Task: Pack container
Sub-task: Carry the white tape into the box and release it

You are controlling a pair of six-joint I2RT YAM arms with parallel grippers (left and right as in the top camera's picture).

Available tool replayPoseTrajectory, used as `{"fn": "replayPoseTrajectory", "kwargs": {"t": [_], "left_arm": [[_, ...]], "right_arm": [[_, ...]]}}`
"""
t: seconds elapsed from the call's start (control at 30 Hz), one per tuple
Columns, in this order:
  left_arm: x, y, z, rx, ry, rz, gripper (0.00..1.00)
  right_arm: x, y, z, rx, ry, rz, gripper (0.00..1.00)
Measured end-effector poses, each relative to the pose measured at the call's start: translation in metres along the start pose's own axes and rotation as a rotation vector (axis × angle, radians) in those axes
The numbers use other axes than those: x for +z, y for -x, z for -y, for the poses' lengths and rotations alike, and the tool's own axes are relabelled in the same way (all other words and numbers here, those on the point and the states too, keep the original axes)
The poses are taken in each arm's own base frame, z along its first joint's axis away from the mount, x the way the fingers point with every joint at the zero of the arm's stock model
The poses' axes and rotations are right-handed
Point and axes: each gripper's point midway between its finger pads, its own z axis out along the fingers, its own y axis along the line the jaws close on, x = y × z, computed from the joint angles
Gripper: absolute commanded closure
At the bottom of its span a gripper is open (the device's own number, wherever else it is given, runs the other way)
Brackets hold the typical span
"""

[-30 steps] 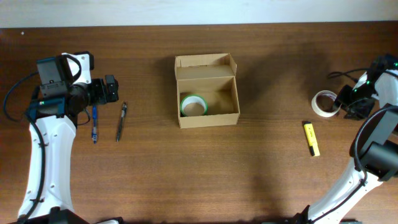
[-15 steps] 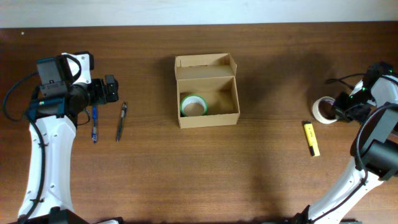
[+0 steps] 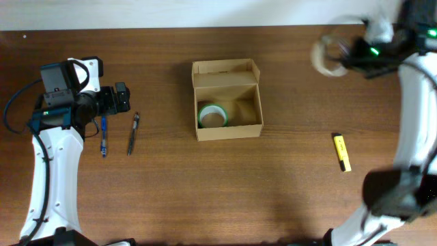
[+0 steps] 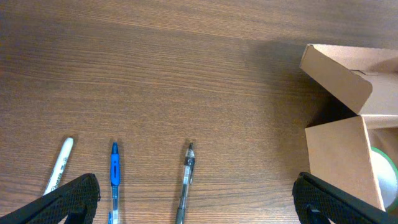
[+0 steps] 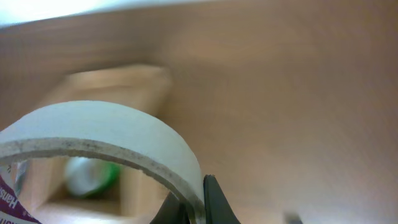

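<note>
The right hand [image 5: 194, 210] pinches the white tape roll [image 5: 93, 124] by its wall, held high, probably to clear the rim of the container [image 3: 229, 132], which stands open at the middle of the counter [image 3: 205, 191]; the left hand [image 4: 196, 196] is wide open, empty

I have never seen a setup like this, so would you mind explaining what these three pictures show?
These are two robot arms at a wooden table, each ending in a two-finger tool. One picture looks down from above the table. The other two come from cameras on the wrists.

On the table sits an open cardboard box with a green tape roll inside. A blue pen, a black pen and a white marker lie near the left arm, and a yellow highlighter lies on the right.

The left tool is open and empty. The right tool grips a white tape roll, held up off the table. Its picture is blurred.
</note>
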Motion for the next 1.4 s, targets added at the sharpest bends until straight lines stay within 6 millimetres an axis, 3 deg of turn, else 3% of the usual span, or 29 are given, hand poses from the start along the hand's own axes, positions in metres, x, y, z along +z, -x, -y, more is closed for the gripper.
{"fn": "replayPoseTrajectory", "kwargs": {"t": [0.1,0.17,0.2,0.23,0.3,0.53,0.7,1.07,1.4], "left_arm": [[0.000,0.000,0.000,0.000,0.000,0.000,0.01],[0.000,0.000,0.000,0.000,0.000,0.000,0.01],[0.000,0.000,0.000,0.000,0.000,0.000,0.01],[0.000,0.000,0.000,0.000,0.000,0.000,0.01],[0.000,0.000,0.000,0.000,0.000,0.000,0.01],[0.000,0.000,0.000,0.000,0.000,0.000,0.01],[0.000,0.000,0.000,0.000,0.000,0.000,0.01],[0.000,0.000,0.000,0.000,0.000,0.000,0.01],[0.000,0.000,0.000,0.000,0.000,0.000,0.01]], "right_arm": [[-0.026,0.004,-0.108,-0.305,0.108,0.074,0.96],[-0.024,-0.009,-0.154,-0.459,0.143,0.063,0.96],[-0.013,-0.022,-0.176,-0.558,0.148,0.027,0.96],[-0.008,-0.025,-0.180,-0.581,0.144,0.015,0.96],[0.020,-0.038,-0.192,-0.678,0.115,-0.046,0.96],[0.130,-0.074,-0.192,-0.854,0.038,-0.246,0.96],[0.181,-0.091,-0.178,-0.875,0.013,-0.328,0.96],[0.228,-0.118,-0.168,-0.851,0.025,-0.419,0.96],[0.246,-0.128,-0.174,-0.844,0.038,-0.429,0.96]]}}
